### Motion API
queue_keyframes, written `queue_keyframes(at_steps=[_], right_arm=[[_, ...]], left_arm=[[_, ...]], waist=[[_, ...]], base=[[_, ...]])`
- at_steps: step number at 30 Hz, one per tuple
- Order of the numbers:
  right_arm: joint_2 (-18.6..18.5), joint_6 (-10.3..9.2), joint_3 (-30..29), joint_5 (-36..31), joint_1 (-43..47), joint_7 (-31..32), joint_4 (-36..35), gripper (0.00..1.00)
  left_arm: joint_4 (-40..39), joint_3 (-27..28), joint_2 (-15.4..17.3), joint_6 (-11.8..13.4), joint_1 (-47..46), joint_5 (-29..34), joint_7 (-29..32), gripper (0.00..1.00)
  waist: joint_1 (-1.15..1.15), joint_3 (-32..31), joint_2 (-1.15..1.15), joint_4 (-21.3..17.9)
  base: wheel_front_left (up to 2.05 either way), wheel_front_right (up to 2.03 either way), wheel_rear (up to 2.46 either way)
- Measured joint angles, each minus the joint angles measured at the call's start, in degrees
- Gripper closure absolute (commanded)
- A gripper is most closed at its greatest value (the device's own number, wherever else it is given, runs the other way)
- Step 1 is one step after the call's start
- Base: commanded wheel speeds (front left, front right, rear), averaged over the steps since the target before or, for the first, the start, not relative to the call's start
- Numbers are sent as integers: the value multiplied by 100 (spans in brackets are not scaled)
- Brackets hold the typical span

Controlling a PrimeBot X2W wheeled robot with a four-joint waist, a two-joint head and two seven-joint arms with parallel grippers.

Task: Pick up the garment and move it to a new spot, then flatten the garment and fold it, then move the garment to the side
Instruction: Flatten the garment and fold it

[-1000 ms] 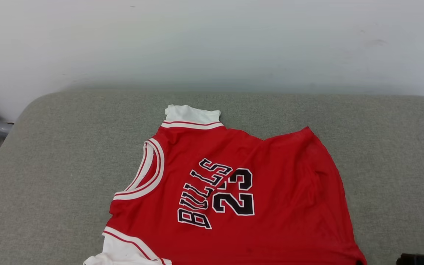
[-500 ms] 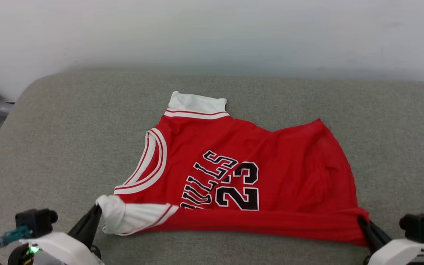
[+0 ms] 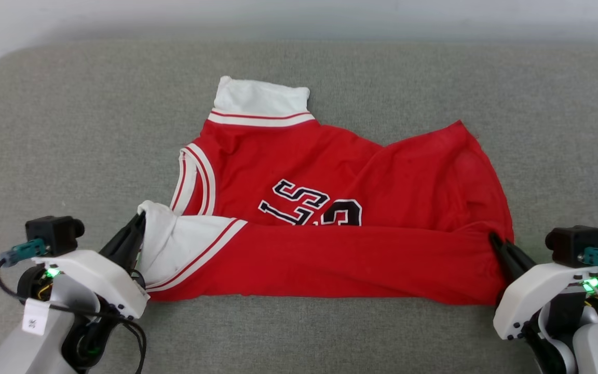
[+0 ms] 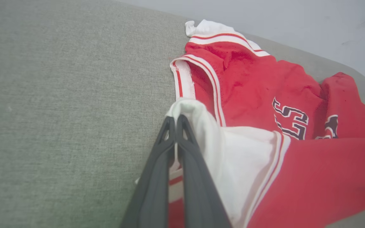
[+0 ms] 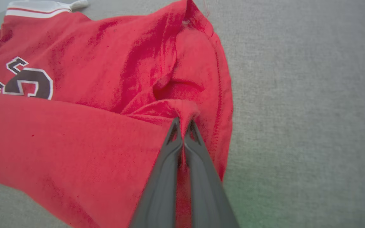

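Pinching the jersey (image 3: 330,161) at both ends of its near edge, the robot's two tools hold a strip of it doubled back over the front, hiding the lower half of the black-and-white lettering (image 3: 309,205). With fingers pressed together, the left tool (image 3: 139,221) is clamped on the near white sleeve (image 3: 185,244), just beside the striped neck trim (image 3: 195,179); the left wrist view shows white cloth bunched at its fingertips. Likewise closed, the right tool (image 3: 493,240) grips a gathered fold of red cloth at the hem corner. The jersey lies in the middle of a grey cushion (image 3: 70,130), neck towards the robot's left and hem towards its right, with the far sleeve (image 3: 260,96) flat on the cushion. Creases run through the red fabric near the right tool.
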Motion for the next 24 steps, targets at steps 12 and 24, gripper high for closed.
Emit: queue_keyframes(at_steps=[12, 24], right_arm=[[114, 0, 65, 98, -72, -401, 872, 20], [134, -3, 59, 42, 185, -1761, 245, 0]], left_arm=[[1070, -522, -361, -324, -474, -190, 290, 0], [1298, -449, -96, -233, -347, -288, -1, 0]], waist=[[0, 188, 0, 19], [-1, -495, 0, -8]], base=[[0, 0, 0], [0, 0, 0]])
